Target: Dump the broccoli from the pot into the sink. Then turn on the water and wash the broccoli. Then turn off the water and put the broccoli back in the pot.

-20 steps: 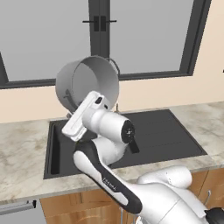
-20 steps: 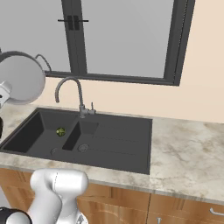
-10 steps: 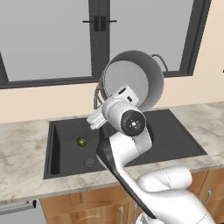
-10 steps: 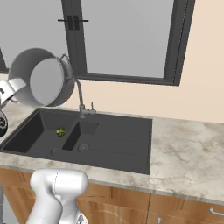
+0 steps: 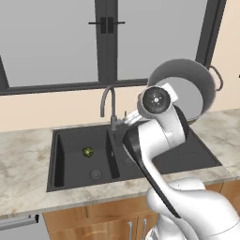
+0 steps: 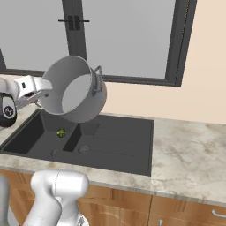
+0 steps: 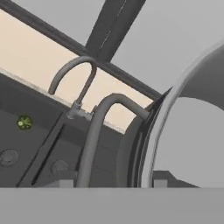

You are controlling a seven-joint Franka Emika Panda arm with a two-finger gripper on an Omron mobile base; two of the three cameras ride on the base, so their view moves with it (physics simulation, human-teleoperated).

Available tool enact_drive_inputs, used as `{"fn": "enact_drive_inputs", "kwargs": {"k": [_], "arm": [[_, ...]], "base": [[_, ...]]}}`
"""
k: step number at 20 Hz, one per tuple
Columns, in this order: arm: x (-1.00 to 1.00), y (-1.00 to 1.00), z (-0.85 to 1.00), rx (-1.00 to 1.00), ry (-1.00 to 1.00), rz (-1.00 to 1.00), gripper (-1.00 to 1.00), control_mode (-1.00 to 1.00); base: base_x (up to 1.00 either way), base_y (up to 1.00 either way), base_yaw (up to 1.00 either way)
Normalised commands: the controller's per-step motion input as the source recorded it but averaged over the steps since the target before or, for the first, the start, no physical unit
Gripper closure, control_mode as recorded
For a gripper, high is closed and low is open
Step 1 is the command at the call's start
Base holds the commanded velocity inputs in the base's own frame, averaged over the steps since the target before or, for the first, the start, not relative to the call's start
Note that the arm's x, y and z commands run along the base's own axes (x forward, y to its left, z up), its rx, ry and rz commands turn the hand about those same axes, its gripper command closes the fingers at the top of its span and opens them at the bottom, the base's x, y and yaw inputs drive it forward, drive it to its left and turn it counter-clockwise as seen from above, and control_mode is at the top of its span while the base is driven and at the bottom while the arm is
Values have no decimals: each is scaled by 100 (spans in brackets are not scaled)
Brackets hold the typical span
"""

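The gripper (image 6: 44,92) is clamped on the rim of the pot (image 6: 75,95), carried tipped on its side above the sink (image 6: 114,148) — the broccoli (image 5: 87,151) lies below in the large basin, toward the arm's left.

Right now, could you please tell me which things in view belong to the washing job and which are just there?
For the job:
- broccoli, lying in the sink
- pot, held tipped on the pincer
- faucet

Just there:
- window
- counter
- cabinets
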Motion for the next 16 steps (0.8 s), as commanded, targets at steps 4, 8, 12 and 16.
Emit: {"fn": "enact_drive_inputs", "kwargs": {"k": [4,8,12,16], "arm": [[0,-100,-37,9,12,-26,100,-100],[0,-100,-43,14,12,-23,100,-100],[16,-100,-41,14,9,-17,100,-100],[43,-100,-40,6,14,-13,100,-100]], "base": [[0,0,0],[0,0,0],[0,0,0],[0,0,0]]}}
